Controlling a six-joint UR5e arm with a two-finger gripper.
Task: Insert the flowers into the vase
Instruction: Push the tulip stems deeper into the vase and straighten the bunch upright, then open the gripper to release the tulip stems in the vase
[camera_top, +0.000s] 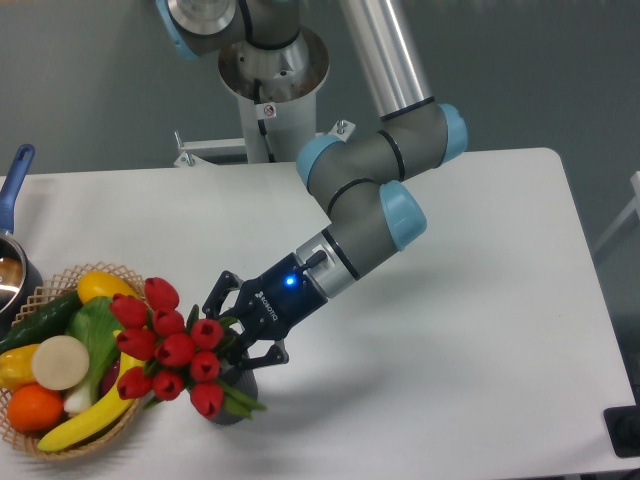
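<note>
A bunch of red tulips, the flowers (172, 345), leans to the left with green stems and leaves running down toward the vase (232, 408). Only a sliver of that dark grey vase shows beneath the bunch, near the table's front edge. My gripper (235, 338) reaches in from the right and is opening around the stems just behind the blooms. Whether the stem ends sit inside the vase is hidden by the blooms and the gripper.
A wicker basket (110, 432) of vegetables and fruit stands at the front left, touching or just behind the blooms. A metal pot with a blue handle (13, 185) is at the far left edge. The arm's base (270, 70) stands behind the table.
</note>
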